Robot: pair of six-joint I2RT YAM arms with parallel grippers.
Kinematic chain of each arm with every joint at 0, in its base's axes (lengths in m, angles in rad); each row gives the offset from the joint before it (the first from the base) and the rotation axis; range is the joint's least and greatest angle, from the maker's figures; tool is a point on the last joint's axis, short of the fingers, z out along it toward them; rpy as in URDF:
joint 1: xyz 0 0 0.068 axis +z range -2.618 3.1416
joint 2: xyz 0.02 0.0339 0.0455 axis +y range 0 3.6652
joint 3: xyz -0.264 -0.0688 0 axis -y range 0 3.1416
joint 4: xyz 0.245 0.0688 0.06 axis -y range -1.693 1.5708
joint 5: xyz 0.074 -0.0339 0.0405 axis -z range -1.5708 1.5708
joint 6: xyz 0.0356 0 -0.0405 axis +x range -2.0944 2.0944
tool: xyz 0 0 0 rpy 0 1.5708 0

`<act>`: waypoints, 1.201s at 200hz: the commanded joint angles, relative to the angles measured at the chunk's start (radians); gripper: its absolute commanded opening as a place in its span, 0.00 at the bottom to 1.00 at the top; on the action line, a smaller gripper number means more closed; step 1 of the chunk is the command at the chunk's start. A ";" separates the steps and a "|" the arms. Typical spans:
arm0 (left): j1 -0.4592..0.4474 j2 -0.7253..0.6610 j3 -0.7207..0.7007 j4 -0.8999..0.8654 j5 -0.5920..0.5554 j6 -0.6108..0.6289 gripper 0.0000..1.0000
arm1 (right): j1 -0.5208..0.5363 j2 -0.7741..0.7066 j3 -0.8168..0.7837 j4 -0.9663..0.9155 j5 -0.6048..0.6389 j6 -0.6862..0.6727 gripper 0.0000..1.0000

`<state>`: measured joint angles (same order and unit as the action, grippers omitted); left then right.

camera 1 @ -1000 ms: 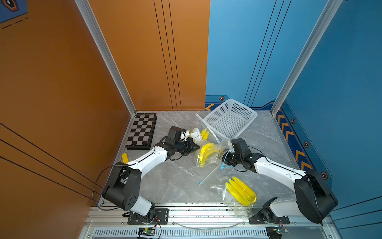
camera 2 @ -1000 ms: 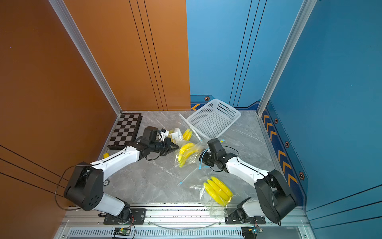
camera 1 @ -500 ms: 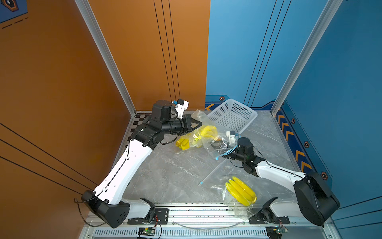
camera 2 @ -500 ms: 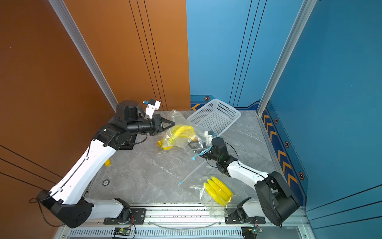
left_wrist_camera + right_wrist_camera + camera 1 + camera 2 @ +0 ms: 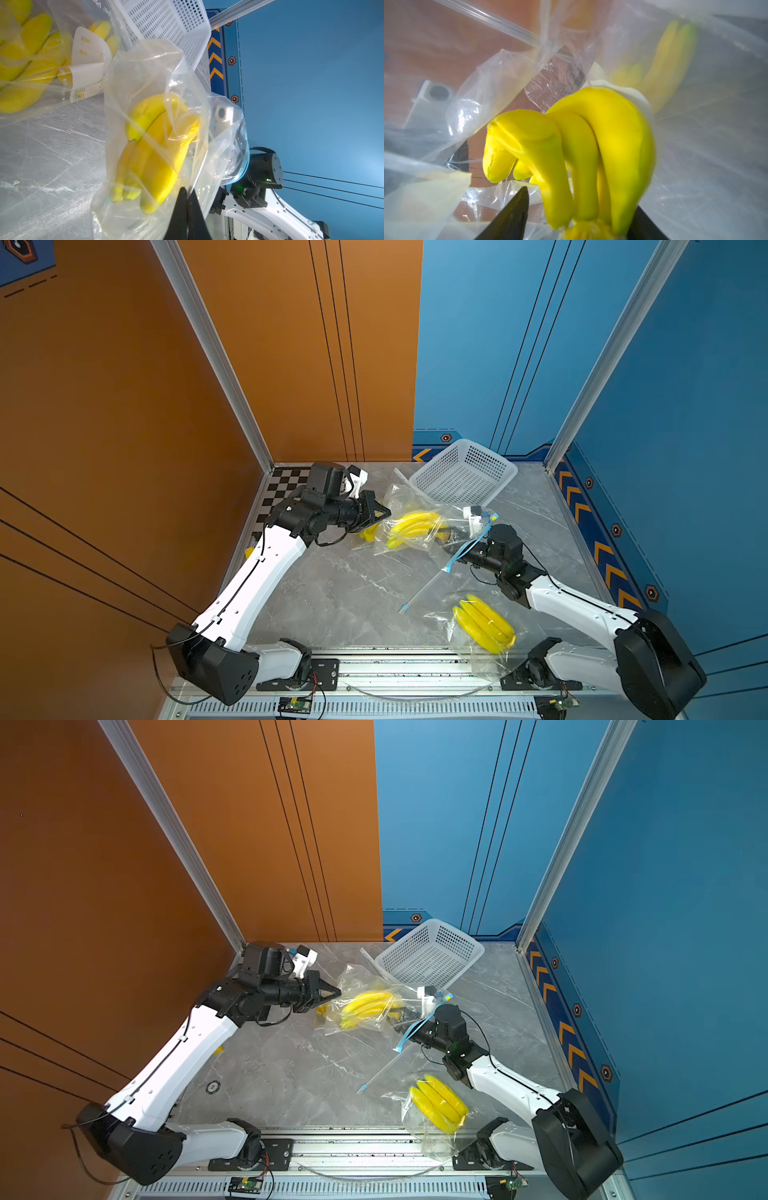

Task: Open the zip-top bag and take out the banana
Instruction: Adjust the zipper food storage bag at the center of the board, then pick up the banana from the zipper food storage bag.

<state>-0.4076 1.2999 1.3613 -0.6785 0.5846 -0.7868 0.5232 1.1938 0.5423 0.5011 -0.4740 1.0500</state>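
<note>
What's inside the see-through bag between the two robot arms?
A bunch of yellow bananas, and the right pincer, open, reaches in around its stem end. Whatever might lie behind the bunch is covered.

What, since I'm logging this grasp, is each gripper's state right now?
Left gripper: jaws shut on the bag.
Right gripper: jaws open inside the bag, one on either side of the bananas.
</note>
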 commanded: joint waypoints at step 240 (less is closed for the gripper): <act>0.026 -0.041 -0.026 -0.050 0.060 -0.053 0.00 | -0.061 -0.256 0.032 -0.277 0.242 -0.287 0.54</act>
<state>-0.4088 1.2705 1.3174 -0.6823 0.6411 -0.8383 0.4774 0.9829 0.5602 0.2783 -0.3080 0.7921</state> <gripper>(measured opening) 0.050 0.566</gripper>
